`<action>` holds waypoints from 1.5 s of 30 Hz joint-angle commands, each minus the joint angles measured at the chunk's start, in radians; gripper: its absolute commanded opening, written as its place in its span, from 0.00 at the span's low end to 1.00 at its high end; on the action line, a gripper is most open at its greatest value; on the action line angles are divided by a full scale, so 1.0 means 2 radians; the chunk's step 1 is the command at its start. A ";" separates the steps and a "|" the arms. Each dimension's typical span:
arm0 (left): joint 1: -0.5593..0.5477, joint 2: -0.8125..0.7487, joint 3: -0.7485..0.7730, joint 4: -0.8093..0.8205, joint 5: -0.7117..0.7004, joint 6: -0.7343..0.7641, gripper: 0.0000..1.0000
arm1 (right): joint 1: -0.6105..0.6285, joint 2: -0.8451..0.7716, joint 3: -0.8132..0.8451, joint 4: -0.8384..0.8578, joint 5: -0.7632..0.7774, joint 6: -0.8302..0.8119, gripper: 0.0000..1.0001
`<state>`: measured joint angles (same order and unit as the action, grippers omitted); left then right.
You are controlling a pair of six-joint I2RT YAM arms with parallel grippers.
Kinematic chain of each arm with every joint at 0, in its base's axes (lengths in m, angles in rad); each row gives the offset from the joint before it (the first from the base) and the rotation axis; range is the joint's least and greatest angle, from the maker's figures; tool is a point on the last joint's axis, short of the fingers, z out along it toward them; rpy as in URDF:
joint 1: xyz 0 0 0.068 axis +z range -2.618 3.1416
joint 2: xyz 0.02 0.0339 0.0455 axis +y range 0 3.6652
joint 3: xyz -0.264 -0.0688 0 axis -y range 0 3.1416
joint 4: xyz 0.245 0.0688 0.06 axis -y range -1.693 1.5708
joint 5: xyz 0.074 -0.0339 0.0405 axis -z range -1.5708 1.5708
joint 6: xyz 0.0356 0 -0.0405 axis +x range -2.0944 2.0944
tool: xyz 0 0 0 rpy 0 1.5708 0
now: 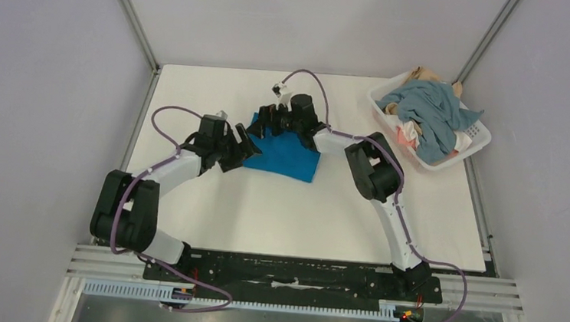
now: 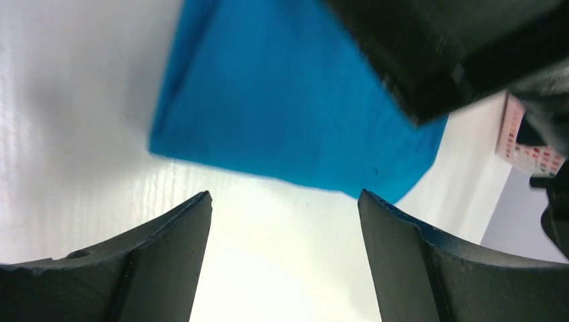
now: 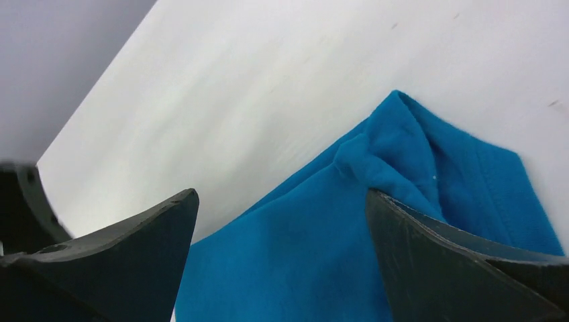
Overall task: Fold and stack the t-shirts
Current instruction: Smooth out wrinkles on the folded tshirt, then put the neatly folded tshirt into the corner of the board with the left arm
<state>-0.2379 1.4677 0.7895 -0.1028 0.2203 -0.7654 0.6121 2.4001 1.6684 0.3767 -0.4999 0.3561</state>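
White table: the left gripper hangs open beside the folded blue t-shirt near the middle. The right gripper is open over its far corner. More t-shirts fill the basket at the far right corner.

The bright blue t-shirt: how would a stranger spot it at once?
On the white table, near the far middle, lies the bright blue t-shirt, flat and alone. The other shirts are duller and heaped in the white basket at far right.
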 commanded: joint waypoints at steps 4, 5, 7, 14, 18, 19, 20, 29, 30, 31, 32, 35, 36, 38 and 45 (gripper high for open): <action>-0.005 0.014 0.001 0.047 0.027 -0.016 0.87 | -0.024 0.025 0.030 0.110 0.025 0.075 0.98; -0.005 0.021 0.005 0.056 0.024 -0.016 0.87 | -0.025 0.024 0.024 0.125 0.018 0.081 0.98; -0.005 0.046 0.027 0.079 0.020 -0.016 0.87 | -0.027 0.023 0.022 0.133 0.015 0.091 0.98; -0.005 0.203 0.138 0.101 0.075 -0.027 0.87 | -0.035 0.043 0.021 0.134 0.014 0.122 0.98; -0.006 0.250 0.137 0.104 0.118 -0.044 0.87 | -0.038 0.063 0.019 0.127 0.018 0.129 0.98; -0.006 0.252 0.130 0.102 0.121 -0.043 0.87 | -0.039 0.068 0.022 0.128 0.017 0.133 0.98; -0.006 0.249 0.122 0.094 0.122 -0.041 0.87 | -0.041 0.073 0.025 0.128 0.015 0.138 0.98; -0.030 0.108 -0.008 0.013 0.070 -0.006 0.87 | -0.046 0.023 0.025 0.081 0.011 0.113 0.98; -0.038 0.092 -0.022 0.012 0.070 -0.006 0.87 | -0.046 0.007 0.026 0.072 0.013 0.103 0.98; -0.044 0.080 -0.033 0.012 0.069 -0.005 0.87 | -0.046 -0.007 0.024 0.062 0.016 0.093 0.98; -0.047 0.067 -0.039 0.011 0.066 -0.005 0.87 | -0.046 -0.029 0.019 0.053 0.019 0.084 0.98; -0.047 0.025 -0.031 -0.017 0.046 0.005 0.88 | -0.047 -0.097 -0.024 0.030 0.029 0.052 0.98; -0.047 0.012 -0.024 -0.027 0.030 0.012 0.88 | -0.047 -0.128 -0.050 0.025 0.036 0.035 0.98; -0.046 -0.012 0.000 -0.055 -0.002 0.033 0.88 | -0.048 -0.189 -0.118 0.019 0.059 0.007 0.98; -0.035 0.023 0.077 -0.075 -0.088 0.099 0.88 | -0.051 -0.412 -0.387 0.003 0.143 -0.053 0.98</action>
<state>-0.3267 1.4673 0.8726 -0.2520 0.1585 -0.6899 0.5091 1.7439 1.1374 0.4068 -0.3325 0.3531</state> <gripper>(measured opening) 0.873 0.979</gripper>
